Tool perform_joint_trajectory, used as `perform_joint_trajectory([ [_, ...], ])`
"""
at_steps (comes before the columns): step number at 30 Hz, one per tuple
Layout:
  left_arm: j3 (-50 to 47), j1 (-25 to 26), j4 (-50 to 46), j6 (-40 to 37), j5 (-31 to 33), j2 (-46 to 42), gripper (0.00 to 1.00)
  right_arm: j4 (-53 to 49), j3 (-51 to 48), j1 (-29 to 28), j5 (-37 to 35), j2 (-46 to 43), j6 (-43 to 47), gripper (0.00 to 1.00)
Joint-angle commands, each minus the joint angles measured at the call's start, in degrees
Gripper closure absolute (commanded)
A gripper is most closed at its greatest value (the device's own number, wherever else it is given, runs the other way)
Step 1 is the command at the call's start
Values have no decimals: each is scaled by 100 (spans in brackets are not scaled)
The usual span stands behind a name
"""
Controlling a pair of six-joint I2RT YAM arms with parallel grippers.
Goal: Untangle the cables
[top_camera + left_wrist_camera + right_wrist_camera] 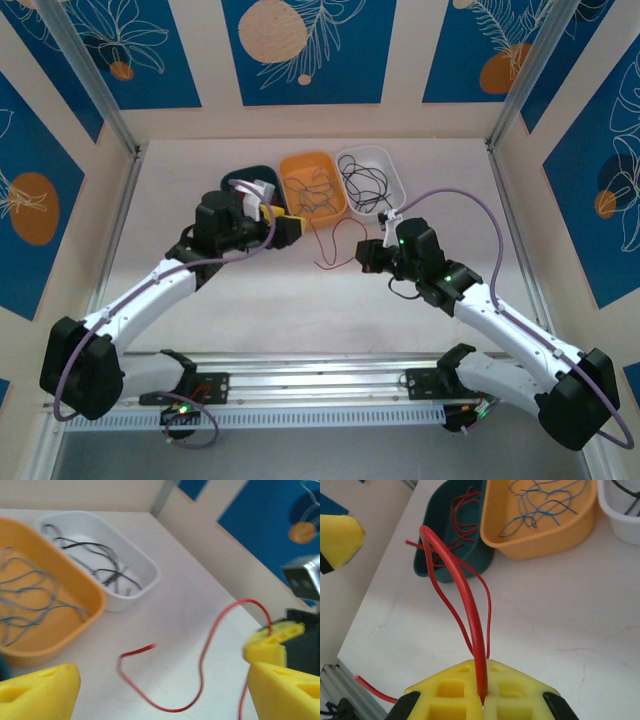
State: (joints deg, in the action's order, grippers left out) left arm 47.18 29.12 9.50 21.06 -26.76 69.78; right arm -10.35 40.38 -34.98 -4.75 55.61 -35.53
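Right wrist view — noted right claw [481, 670], yellow foam pads pressed together and clamped on a thin red flexible cable [465, 595]. Cable seen rising from the pads in a tall arch, with a finer red strand looping beside it over the white table [560, 620].

Recorded three plastic trays side by side along the far edge of the table:
- dark teal tray [432, 555], holding red wires [462, 515]
- orange tray [535, 545], holding blue wires [540, 505]
- white tray [145, 580], holding black wires [100, 565]

Left wrist view — found left claw [162, 680] standing wide apart, gripping nothing. Red cable held in a curve above the table ahead of it, one end free, the other running up to the right claw's pad.

Top external view: both claws placed mid-table, just short of the trays, red cable between them.
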Motion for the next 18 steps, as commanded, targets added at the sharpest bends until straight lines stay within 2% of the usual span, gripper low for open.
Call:
perform_joint_trajectory([
  [1,146,293,175,-362,-362,-33,20,32,309,-117,334,-44,321,100],
  [9,171,776,237,-493,-15,255,32,152,605,-383,403,136,509,100],
  [17,179,889,455,-463,146,520,54,164,864,-633,377,452,625,100],
  [18,170,884,457,-464,174,536,60,173,898,-661,364,489,637,100],
])
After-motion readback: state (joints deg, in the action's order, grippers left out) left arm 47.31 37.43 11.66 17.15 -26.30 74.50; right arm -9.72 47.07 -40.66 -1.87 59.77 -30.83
